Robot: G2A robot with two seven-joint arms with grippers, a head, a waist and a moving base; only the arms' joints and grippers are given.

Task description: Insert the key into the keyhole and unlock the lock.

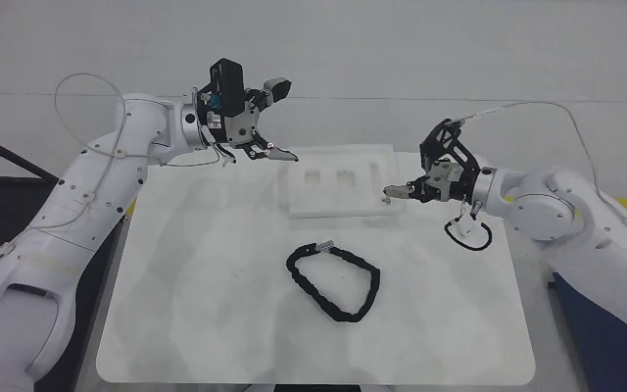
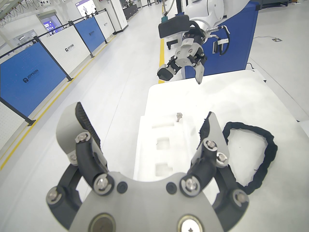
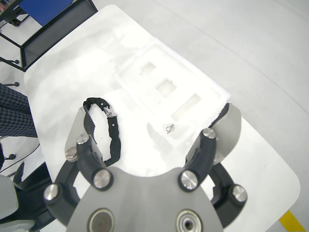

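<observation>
Resting on the edge of the white foam tray [image 3: 212,83], the key [image 3: 169,128] sits just in front of the right gripper [image 3: 155,113]. Its fingers are spread wide and hold nothing. The left gripper [image 2: 143,112] is spread wide too, with the black chain lock [image 3: 113,136] off to its side. The key is tiny, so the fingers could slip off it or knock it into a tray hole.
</observation>
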